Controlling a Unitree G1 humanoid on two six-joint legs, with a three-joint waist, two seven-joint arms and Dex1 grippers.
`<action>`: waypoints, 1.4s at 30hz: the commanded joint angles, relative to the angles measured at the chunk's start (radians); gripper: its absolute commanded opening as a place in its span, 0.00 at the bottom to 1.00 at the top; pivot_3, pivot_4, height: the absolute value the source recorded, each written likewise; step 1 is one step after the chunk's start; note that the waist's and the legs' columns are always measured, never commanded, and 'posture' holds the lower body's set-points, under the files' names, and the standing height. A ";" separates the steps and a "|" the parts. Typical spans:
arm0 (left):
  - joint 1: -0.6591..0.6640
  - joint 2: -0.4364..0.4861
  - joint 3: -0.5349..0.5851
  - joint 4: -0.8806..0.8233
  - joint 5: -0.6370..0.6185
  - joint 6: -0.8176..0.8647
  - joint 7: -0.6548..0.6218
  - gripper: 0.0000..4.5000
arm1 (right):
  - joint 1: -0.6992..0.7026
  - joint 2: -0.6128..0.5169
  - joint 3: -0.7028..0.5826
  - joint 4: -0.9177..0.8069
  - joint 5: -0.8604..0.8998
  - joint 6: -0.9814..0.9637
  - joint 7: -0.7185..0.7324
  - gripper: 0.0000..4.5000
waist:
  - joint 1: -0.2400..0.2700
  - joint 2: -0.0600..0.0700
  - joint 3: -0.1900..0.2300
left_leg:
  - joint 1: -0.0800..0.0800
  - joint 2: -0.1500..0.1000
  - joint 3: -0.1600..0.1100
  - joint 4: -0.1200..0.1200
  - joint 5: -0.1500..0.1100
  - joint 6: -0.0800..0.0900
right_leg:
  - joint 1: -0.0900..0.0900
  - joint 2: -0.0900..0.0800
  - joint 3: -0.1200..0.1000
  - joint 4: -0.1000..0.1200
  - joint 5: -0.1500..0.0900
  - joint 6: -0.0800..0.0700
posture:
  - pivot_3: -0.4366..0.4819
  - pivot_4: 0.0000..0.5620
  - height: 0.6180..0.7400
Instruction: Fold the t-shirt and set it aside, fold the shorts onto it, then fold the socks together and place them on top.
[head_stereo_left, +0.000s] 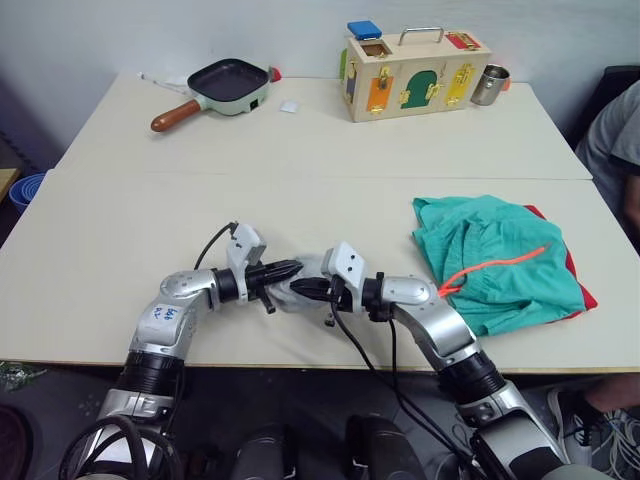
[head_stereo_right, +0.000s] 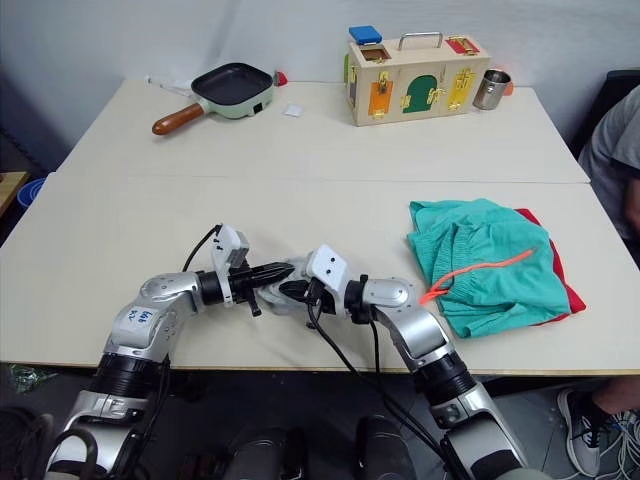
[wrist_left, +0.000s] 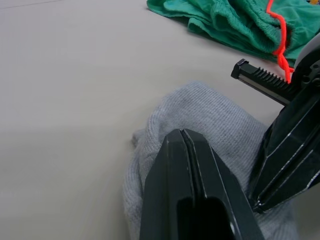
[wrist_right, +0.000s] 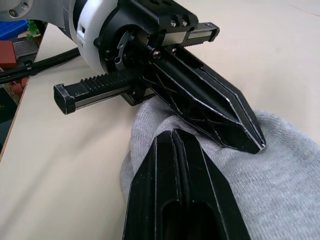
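Note:
The light grey socks (wrist_left: 210, 115) lie bunched near the table's front edge, in the middle. My left gripper (head_stereo_left: 294, 268) and right gripper (head_stereo_left: 297, 288) meet over them, pointing at each other. Both have their fingers shut, and the tips rest on the knit (wrist_right: 280, 165) with no cloth visible between them. To the right, the teal shorts (head_stereo_left: 495, 260) with an orange drawstring (head_stereo_left: 500, 262) lie rumpled on the red t-shirt (head_stereo_left: 578, 292). Only the shirt's red edges show beneath the shorts.
At the table's (head_stereo_left: 130, 230) far side stand a green frying pan (head_stereo_left: 230, 82), a wooden latch box (head_stereo_left: 415, 75) and a metal cup (head_stereo_left: 490, 85). A person (head_stereo_left: 620, 140) sits at the right edge. A blue bin (head_stereo_left: 25, 188) is off the table's left.

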 joint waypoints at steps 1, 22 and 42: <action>0.057 0.015 -0.012 0.023 0.044 -0.041 -0.003 0.00 | 0.034 -0.038 -0.070 0.027 0.026 -0.079 0.036 0.01 | 0.001 0.000 0.000 | 0.000 0.000 0.000 0.000 0.000 0.000 | 0.001 0.000 0.000 0.000 0.000 0.000 | 0.48 0.27 1.00; 0.069 0.020 -0.009 -0.006 0.046 -0.113 -0.050 0.00 | -0.047 -0.014 -0.143 0.175 -0.009 0.011 -0.043 0.01 | 0.002 0.000 0.000 | 0.002 -0.001 0.000 0.002 -0.001 0.001 | 0.002 -0.002 0.000 0.003 0.000 0.000 | 0.48 0.27 1.00; 0.071 0.019 -0.010 0.017 0.071 -0.235 -0.099 0.00 | -0.280 -0.025 -0.236 0.189 0.379 0.985 -0.041 0.99 | -0.010 0.000 -0.001 | 0.001 0.000 -0.001 0.002 -0.001 0.002 | 0.001 -0.004 -0.001 0.000 0.000 -0.001 | 0.48 0.27 1.00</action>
